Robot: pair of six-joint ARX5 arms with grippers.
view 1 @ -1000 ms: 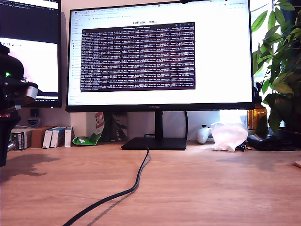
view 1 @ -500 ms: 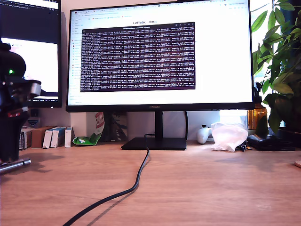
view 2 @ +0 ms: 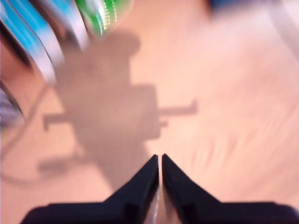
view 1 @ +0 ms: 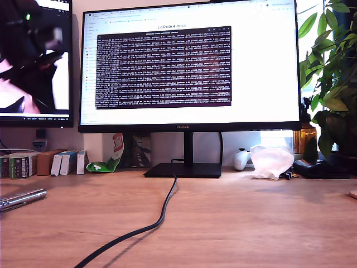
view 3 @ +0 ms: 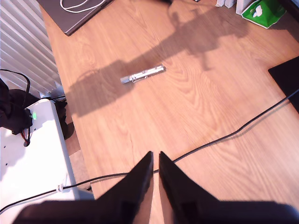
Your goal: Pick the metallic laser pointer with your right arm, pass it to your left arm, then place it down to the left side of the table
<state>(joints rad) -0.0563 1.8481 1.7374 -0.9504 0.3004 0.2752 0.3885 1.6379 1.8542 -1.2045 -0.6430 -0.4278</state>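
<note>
a: where's the pointer [view 1: 21, 199] rn?

b: lying flat on the desk [view 1: 251, 223] at the exterior view's left edge, nothing touching it. second wrist view shows it too, alone on bare wood, inside an arm's shadow.

a: tools?

b: my first tool [view 2: 161, 158] has its tips pressed together, nothing between them, blurred wood below. my second tool [view 3: 155, 156] is also closed and empty, high over the desk, well apart from the pointer. a blurred arm [view 1: 33, 33] sits up in the exterior view's top left; can't tell which one it is.

a: so job looks done. what could go wrong?

b: imo mainly roll. it's a round cylinder near that edge of the desk, so any bump or a low arm pass could send it rolling off. clip might stop it, can't tell how it's lying.

a: anything in the way?

b: black cable [view 1: 150, 223] runs from the monitor [view 1: 189, 67] base across the middle of the desk; an arm sweeping low could snag it. small boxes [view 1: 67, 162] and a green pack [view 1: 103, 165] stand behind the pointer, near but apart. plant [view 1: 329, 72] and a crumpled white bag [view 1: 271, 161] are far off on the exterior view's right, no issue.
</note>
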